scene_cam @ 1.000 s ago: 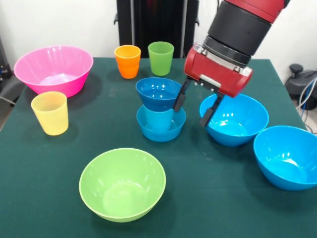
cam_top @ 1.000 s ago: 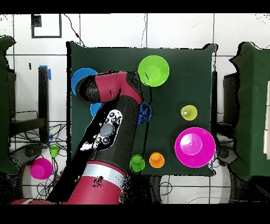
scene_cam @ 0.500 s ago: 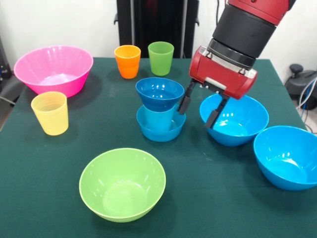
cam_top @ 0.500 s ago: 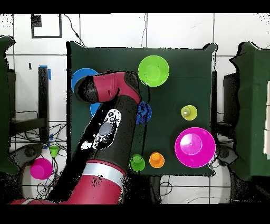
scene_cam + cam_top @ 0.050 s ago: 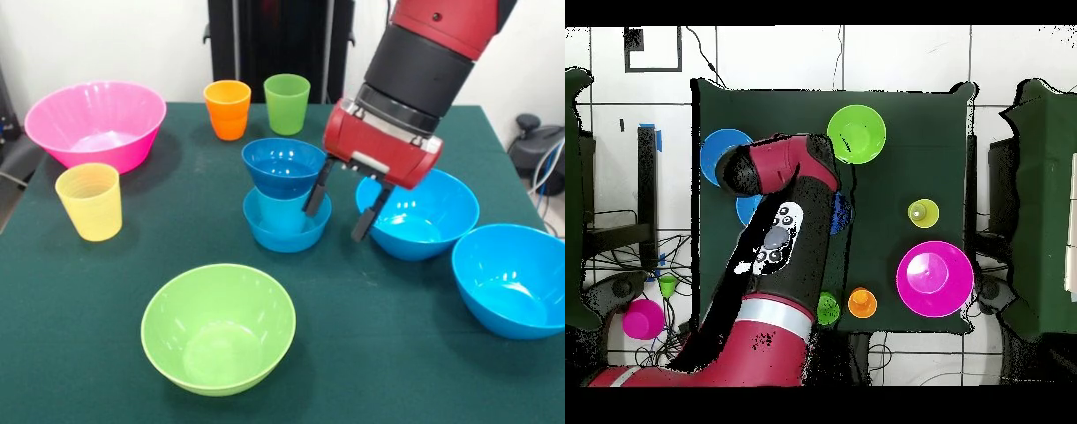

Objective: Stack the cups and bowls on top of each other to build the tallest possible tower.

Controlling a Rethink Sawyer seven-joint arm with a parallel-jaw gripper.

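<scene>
Gripper (image 5: 340, 205) with its two dark fingers (image 5: 316, 190) spread apart and empty, hanging between the small tower (image 5: 285, 196) and a large blue bowl (image 5: 422, 212). One finger hangs in the air in front of the tower; the other hangs in front of the large bowl. The tower stands upright, its long axis vertical: a small blue bowl, a light blue cup in it, a darker blue bowl on top, mouth up. Farther out sit a second large blue bowl (image 5: 515, 278), a lime green bowl (image 5: 218, 328), a yellow cup (image 5: 89, 201), a pink bowl (image 5: 95, 124), and orange (image 5: 227, 109) and green (image 5: 287, 103) cups. Judged step: choosing the next piece; the next move calls for a firm rim grasp.
</scene>
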